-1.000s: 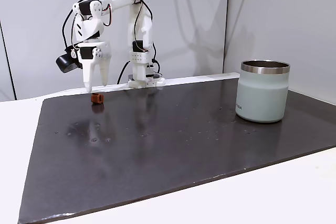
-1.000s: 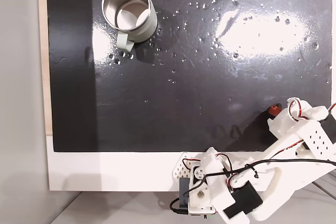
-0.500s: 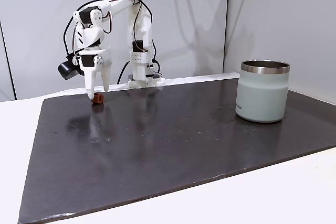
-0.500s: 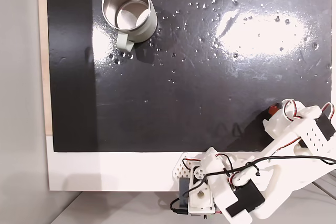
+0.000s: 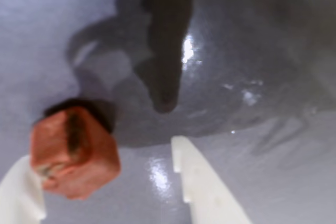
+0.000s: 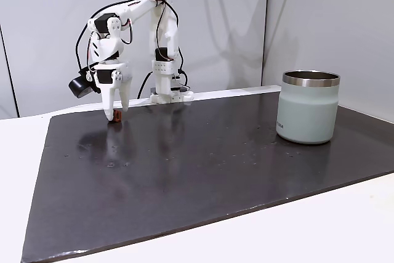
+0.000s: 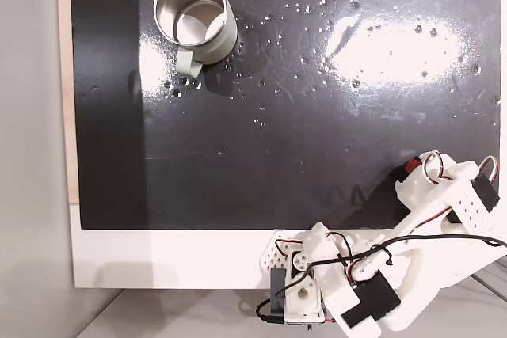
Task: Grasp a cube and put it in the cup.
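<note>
Down on the counter (image 6: 203, 170), a broad dark glossy slab speckled with small droplets, the white arm (image 6: 132, 13) folds over from its base at the far edge and points its hand (image 6: 117, 114) straight down at the surface. Well away from it, over on the right in the side-on fixed view, the cup (image 6: 308, 107) stands upright, pale grey-green with a bare steel rim; the top-down fixed view shows that cup (image 7: 195, 21) at the upper left, mouth open, with a stub of a handle on its side. The hand (image 7: 405, 176) sits at the lower right there, so cup and hand are far apart. And now the small stuff: the hand (image 5: 105, 182) is spread, its two white fingers (image 5: 202, 182) parted, and the cube (image 5: 73, 150) lies between them, hard up against the left finger in the wrist view, with open space before the right one. Nothing is clamped. The cube (image 6: 117, 117) rests on the counter between the fingertips, and just a red sliver of the cube (image 7: 410, 165) peeks out beside the hand from above.
</note>
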Controlling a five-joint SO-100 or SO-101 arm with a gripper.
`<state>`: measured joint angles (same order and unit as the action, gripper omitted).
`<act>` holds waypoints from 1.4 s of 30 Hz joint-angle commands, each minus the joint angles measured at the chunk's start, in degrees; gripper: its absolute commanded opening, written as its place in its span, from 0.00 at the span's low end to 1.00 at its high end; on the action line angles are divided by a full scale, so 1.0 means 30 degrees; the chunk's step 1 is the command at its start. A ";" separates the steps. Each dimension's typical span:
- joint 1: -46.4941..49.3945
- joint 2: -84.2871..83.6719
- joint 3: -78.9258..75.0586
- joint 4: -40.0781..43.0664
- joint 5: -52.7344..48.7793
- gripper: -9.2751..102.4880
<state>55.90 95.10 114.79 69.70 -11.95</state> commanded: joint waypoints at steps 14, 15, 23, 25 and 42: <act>0.0674 -0.0176 0.0264 -0.0469 -0.0293 0.19; 0.0674 -0.0176 0.0264 -0.0469 -0.0293 0.18; 0.0674 -0.0176 0.0293 -0.0439 -0.0293 0.11; 0.0674 -0.0176 0.0293 -0.0439 -0.0293 0.10; -0.1025 0.3311 -0.0850 0.2871 0.1113 0.09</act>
<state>53.96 100.46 115.22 76.46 -9.32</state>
